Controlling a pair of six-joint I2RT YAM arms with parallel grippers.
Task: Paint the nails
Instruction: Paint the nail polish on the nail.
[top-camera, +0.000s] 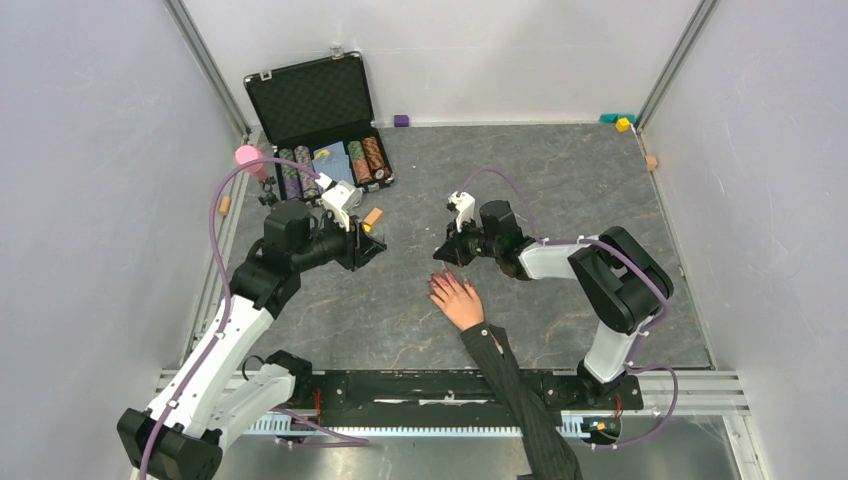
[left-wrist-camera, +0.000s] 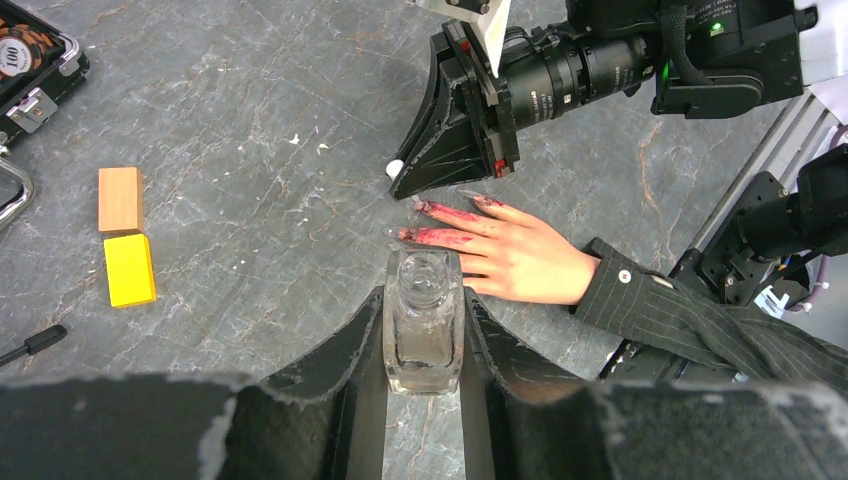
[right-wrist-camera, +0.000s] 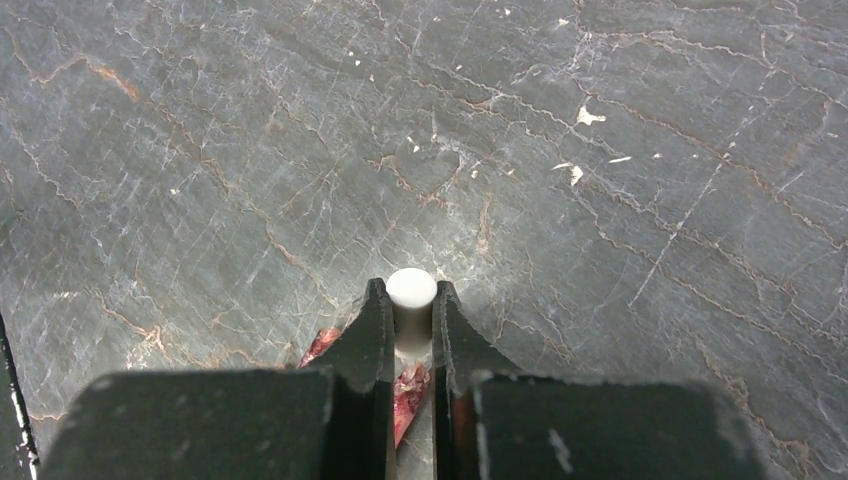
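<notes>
A pale hand (top-camera: 459, 301) in a dark pinstriped sleeve lies flat on the grey table, fingers pointing away from the arm bases. Its nails (left-wrist-camera: 422, 206) and fingertips are smeared reddish-pink. My left gripper (left-wrist-camera: 423, 297) is shut on a small clear bottle (left-wrist-camera: 423, 325) with an open neck, left of the hand (left-wrist-camera: 525, 262). My right gripper (right-wrist-camera: 411, 300) is shut on a white cap (right-wrist-camera: 411, 292), directly over the fingertips; red fingertips (right-wrist-camera: 408, 392) show between and beside its jaws. From above, the left gripper (top-camera: 372, 246) and right gripper (top-camera: 443, 257) face each other beyond the fingers.
An open black case (top-camera: 318, 108) with poker chips stands at the back left, a pink cylinder (top-camera: 247, 157) beside it. A wooden block (left-wrist-camera: 120, 198) and a yellow block (left-wrist-camera: 130, 268) lie left of the bottle. Small coloured blocks (top-camera: 622, 122) sit along the back edge.
</notes>
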